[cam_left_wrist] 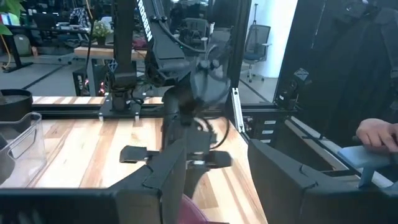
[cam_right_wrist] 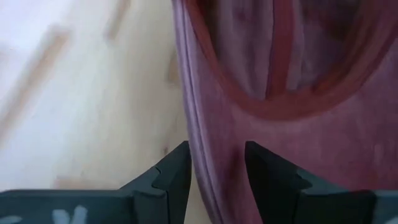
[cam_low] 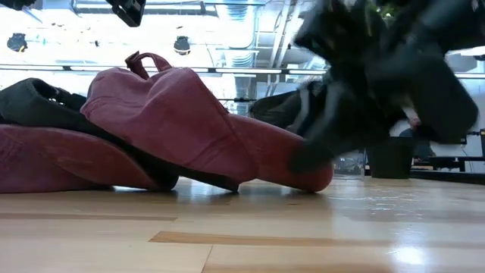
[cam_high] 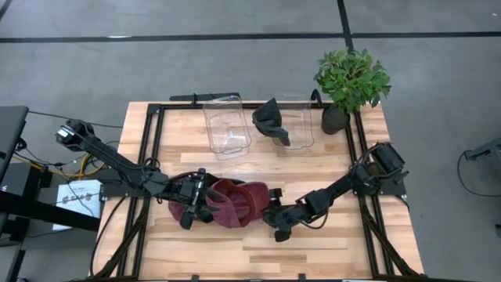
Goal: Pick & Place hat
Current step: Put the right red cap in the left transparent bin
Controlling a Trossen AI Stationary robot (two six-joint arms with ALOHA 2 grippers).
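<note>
1. No brand or label can be read; white lettering runs down the dark arm in the left wrist view, but it is cut off and unclear.
2. The maroon cap lies on the wooden table at about 6 o'clock from the table's middle, between the two grippers.
3. The right gripper sits at the cap's 3 o'clock side; its fingers stand slightly apart, straddling the edge of the cap's brim.
4. The left gripper is at the cap's 9 o'clock side, fingers spread apart, held above the cap's fabric.
5. At 12 o'clock from the cap stand two clear plastic bins; the right one holds a dark cap.
6. A potted plant stands at the table's 1 o'clock corner.
</note>
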